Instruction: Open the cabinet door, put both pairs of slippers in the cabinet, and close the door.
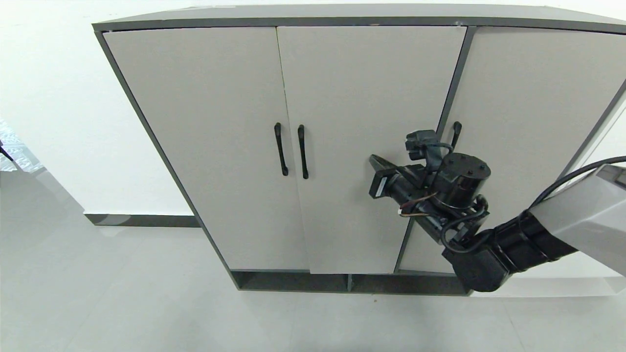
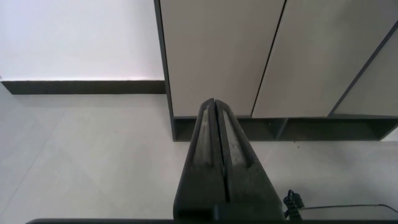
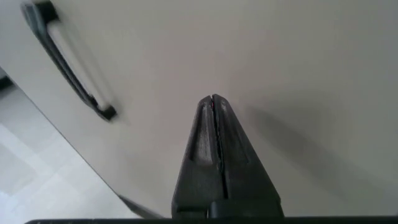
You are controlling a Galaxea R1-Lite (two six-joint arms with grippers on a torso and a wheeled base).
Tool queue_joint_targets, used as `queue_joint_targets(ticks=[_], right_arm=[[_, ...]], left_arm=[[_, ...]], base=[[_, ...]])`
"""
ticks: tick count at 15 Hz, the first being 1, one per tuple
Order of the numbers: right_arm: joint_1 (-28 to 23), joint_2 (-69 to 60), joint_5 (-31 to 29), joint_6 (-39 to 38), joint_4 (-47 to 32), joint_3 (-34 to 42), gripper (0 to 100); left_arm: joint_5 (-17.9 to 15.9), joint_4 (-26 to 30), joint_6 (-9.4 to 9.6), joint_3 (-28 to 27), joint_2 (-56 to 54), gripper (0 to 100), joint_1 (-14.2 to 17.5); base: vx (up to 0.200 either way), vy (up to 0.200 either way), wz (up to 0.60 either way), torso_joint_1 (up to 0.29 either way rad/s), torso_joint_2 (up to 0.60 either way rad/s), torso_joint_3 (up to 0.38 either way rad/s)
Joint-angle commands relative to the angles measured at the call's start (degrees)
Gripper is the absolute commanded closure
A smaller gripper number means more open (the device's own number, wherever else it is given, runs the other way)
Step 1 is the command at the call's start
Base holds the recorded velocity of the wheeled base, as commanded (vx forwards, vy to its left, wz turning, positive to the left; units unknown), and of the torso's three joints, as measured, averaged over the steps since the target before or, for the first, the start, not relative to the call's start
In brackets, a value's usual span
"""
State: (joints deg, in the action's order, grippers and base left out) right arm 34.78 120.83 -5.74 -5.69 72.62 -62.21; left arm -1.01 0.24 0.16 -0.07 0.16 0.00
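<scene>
The right end effector (image 1: 373,165) is pressed together, its tip close to the slightly open middle cabinet door (image 1: 362,98). That door's black handle (image 1: 302,151) is off to its side. The left end effector (image 2: 213,106) is pressed together too, with the cabinet (image 2: 217,50) ahead of it.

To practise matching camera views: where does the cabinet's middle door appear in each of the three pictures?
Head view: middle door stands centre, between two other doors.
Left wrist view: second panel from the cabinet corner, beyond the shut left gripper.
Right wrist view: the pale surface right behind the shut right gripper.
Shared landmark: its black handle, in head and right wrist views.
</scene>
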Motion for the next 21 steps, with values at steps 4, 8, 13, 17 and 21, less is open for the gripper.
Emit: queue_joint_targets(ticks=[4, 8, 13, 17, 21], right_arm=[[0.6, 1.3, 0.3, 0.1, -2.1, -4.1, 100], [0.4, 2.0, 0.1, 0.1, -5.8, -6.3, 100], [-0.1, 4.6, -0.1, 2.6, -6.0, -8.8, 100], [-0.1, 4.5, -0.1, 2.7, -6.1, -8.9, 100], [2.9, -6.0, -0.1, 2.7, -5.8, 0.0, 100]], left_arm=[[0.0, 0.0, 0.02, 0.0, 0.0, 100, 0.0], [0.0, 0.0, 0.02, 0.0, 0.0, 100, 0.0], [0.0, 0.0, -0.16, 0.1, 0.0, 100, 0.0], [0.0, 0.0, -0.16, 0.0, 0.0, 100, 0.0], [0.0, 0.0, -0.16, 0.0, 0.0, 100, 0.0]], base=[[0.000, 0.000, 0.00, 0.000, 0.00, 0.000], [0.000, 0.000, 0.00, 0.000, 0.00, 0.000], [0.000, 0.000, 0.00, 0.000, 0.00, 0.000], [0.000, 0.000, 0.00, 0.000, 0.00, 0.000], [0.000, 0.000, 0.00, 0.000, 0.00, 0.000]])
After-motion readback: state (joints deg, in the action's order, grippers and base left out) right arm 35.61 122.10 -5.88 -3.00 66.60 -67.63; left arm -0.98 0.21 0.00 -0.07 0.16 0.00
